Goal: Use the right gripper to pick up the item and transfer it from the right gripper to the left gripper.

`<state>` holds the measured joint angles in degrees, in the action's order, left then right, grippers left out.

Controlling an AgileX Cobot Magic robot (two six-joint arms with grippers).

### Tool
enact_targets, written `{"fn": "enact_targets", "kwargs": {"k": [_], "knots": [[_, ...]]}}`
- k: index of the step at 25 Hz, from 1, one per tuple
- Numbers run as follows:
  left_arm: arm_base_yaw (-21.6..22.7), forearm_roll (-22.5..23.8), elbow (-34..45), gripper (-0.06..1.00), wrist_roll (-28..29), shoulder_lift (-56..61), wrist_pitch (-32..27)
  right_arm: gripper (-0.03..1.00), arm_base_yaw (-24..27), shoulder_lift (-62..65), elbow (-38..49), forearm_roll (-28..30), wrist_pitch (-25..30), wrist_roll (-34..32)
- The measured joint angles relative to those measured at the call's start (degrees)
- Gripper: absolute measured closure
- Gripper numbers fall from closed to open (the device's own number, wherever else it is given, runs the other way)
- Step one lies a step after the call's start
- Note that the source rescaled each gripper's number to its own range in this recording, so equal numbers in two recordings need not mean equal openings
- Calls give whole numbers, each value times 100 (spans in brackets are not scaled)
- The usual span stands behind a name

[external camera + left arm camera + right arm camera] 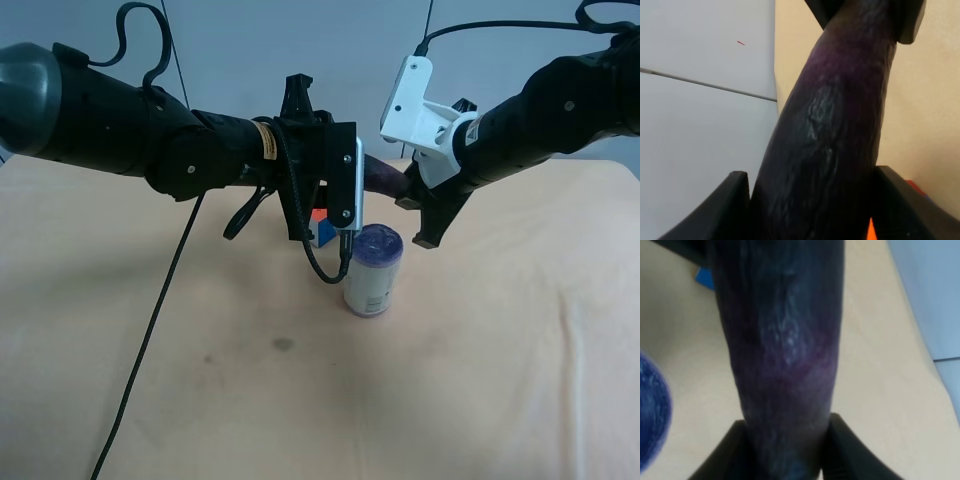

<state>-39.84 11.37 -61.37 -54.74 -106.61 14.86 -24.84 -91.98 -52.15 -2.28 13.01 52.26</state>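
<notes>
1. The slim dark purple eggplant [785, 340] is in the air above the table, lying roughly level between the two arm ends. In the exterior high view only a short stretch of it shows between them.
2. The right gripper [787, 420], a black arm end with a white boxy bracket, is clenched on the eggplant. In the right wrist view both black fingers [735, 452] press against its sides.
3. The left gripper [810, 172], a black arm end with a yellow band and a silver-grey plate, has the other end of the eggplant between its fingers [905, 200]. One finger lies against the skin; whether the other touches it too, and whether this gripper is actually clamped, cannot be told.
4. In the left wrist view, the right gripper's fingertips flank the far end of the eggplant.
5. A white cylindrical can with a purple lid [372, 270] stands upright on the table, below the eggplant in the exterior high view.
6. A multicoloured puzzle cube [322, 232] sits just beside the can, mostly hidden behind the left gripper's plate.
7. The beige cloth-covered table [500, 380] carries a small dark spot [284, 344], and a thin black cable [150, 330] trails across it from the left arm.
</notes>
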Motion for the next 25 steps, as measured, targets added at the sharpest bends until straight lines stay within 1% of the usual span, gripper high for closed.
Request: {"fn": "enact_targets", "kwargs": {"k": [4,10,18,19,20,21,22,23,24,25], "knots": [[0,-21,0,93,28,0,0,97,0,0,0,0,0,1],[-6,-289,0,93,28,0,-30,97,0,0,0,6,-16,6],[-6,-326,0,93,28,0,-38,96,0,0,0,-68,-34,-198],[-6,-355,0,93,34,0,-43,91,0,0,0,-108,-49,-236],[-6,-380,0,94,55,0,-35,80,0,0,0,-173,-77,-292],[-6,-397,0,94,63,0,-35,66,0,0,0,-178,-90,-320],[-6,-415,0,94,69,0,-35,48,0,0,0,-203,-90,-359],[-6,-420,0,94,69,0,-30,34,0,0,0,-227,-103,-440],[-6,-433,0,94,69,0,-30,24,0,0,0,-244,-97,-542],[-6,-433,0,94,69,0,-30,19,0,0,0,-258,-51,-636]]}}
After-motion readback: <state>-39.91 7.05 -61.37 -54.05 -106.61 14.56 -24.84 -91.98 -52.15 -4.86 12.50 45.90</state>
